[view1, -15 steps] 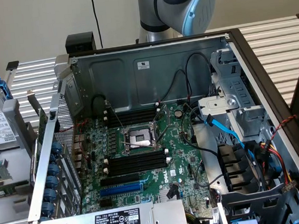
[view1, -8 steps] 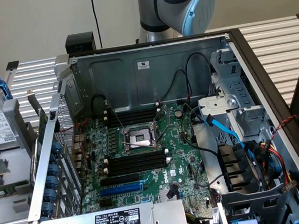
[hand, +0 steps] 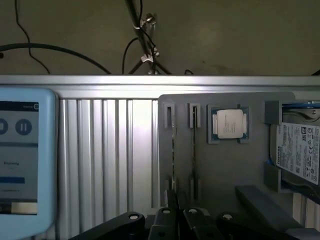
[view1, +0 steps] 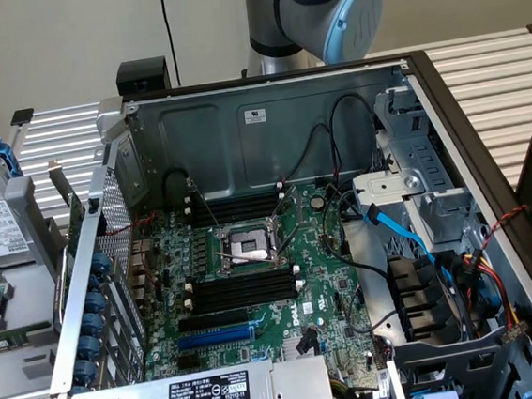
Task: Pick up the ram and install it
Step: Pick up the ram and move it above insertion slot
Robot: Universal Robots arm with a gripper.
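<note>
- On edge above a narrow slot of the gray holder tray (hand: 225,165), the ram (hand: 173,145) is showing as a thin greenish line. It is held just beside a second slot and near the processor chip (hand: 229,123).
- It is probably handling as a light, stiff but fragile board — flexing it or scraping its chips is the risk. I am judging the long upper edge, pinched across the thin faces near mid-length, the sound place to take hold.
- Close before that slot the gripper (hand: 177,212) is hovering with its fingers drawn together, gripping the ram.
- The wrist view is giving the holder itself, a labelled hard drive (hand: 300,150) and a blue-framed screen (hand: 20,160).
- The exterior view is giving the destination instead — the open computer case (view1: 203,130). Its black memory slots (view1: 242,291) are lying at six o'clock from the processor socket (view1: 247,244), with a blue slot (view1: 218,336) beyond them. The arm (view1: 323,5) is rising at twelve o'clock.
</note>
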